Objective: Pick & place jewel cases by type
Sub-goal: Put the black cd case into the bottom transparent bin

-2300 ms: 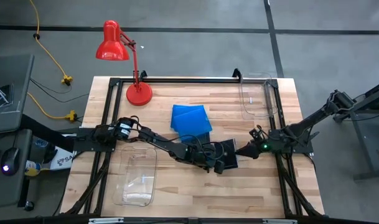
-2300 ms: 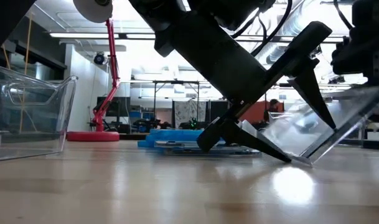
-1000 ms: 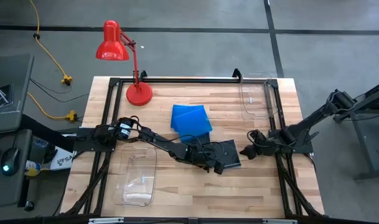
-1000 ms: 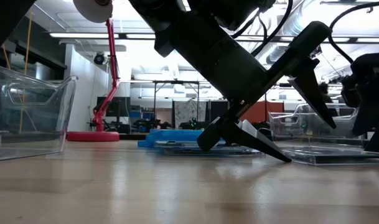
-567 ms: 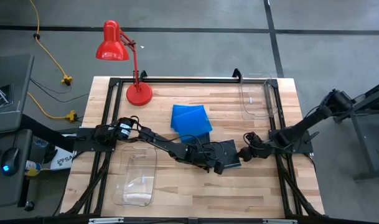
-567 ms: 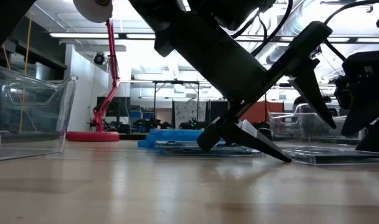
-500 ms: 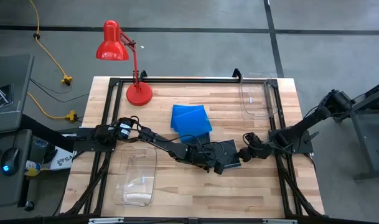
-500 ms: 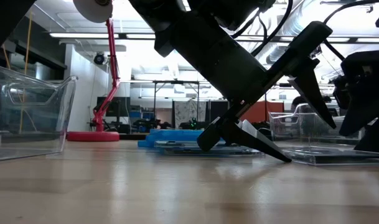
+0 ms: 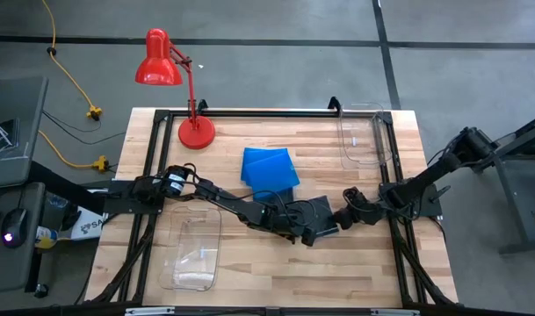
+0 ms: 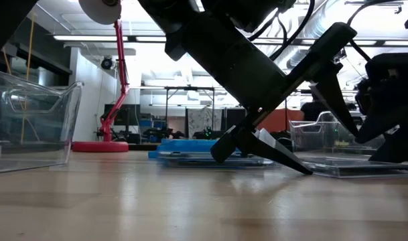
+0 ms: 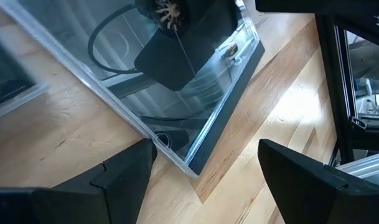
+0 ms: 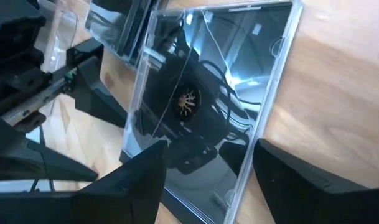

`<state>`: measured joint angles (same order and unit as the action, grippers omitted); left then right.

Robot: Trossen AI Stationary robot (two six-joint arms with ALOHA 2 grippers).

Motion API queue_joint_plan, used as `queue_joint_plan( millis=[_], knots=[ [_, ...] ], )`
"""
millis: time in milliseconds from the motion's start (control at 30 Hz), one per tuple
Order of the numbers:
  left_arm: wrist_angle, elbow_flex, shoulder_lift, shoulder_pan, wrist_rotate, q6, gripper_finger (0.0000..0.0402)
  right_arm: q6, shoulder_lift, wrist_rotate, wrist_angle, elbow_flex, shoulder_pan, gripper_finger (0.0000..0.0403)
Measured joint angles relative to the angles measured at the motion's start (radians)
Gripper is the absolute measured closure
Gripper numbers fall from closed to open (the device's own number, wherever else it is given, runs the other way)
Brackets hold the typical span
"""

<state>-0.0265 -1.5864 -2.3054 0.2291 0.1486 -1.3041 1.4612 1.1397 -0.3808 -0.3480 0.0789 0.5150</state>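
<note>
High view: dark jewel case [image 9: 320, 217] flat between both grippers' parted jaws.

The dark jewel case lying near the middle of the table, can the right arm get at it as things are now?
Probably yes: the right end effector hovers open at the dark jewel case, nothing between. The left end effector crowds its other side.

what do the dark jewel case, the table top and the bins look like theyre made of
Dark jewel case: looks like clear hard plastic over a black tray; glossy, mirrors the arm above.
Table top: pale wood strips, smooth and slightly shiny in the low view.
Bins: seemingly clear rigid plastic; the wood shows through.
</note>
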Motion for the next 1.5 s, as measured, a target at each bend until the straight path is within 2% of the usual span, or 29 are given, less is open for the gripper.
queue_joint_plan(
  millis=[533,933,1300,1500],
  knots=[
    [-0.003,0.000,0.000,0.000,-0.006,0.002,0.0110,-0.014,-0.020,0.037,-0.052,-0.004,-0.002,0.0176],
    [-0.005,0.001,0.001,0.000,-0.008,0.002,0.0110,-0.026,-0.162,0.137,0.043,-0.004,0.001,0.0176],
    [-0.011,0.001,0.002,0.001,-0.010,0.000,0.0110,-0.058,-0.293,0.107,0.071,0.001,0.000,0.0176],
    [0.008,0.001,-0.001,0.001,-0.013,0.009,0.0110,-0.092,-0.382,0.109,0.002,0.016,0.002,0.0177]
  ],
)
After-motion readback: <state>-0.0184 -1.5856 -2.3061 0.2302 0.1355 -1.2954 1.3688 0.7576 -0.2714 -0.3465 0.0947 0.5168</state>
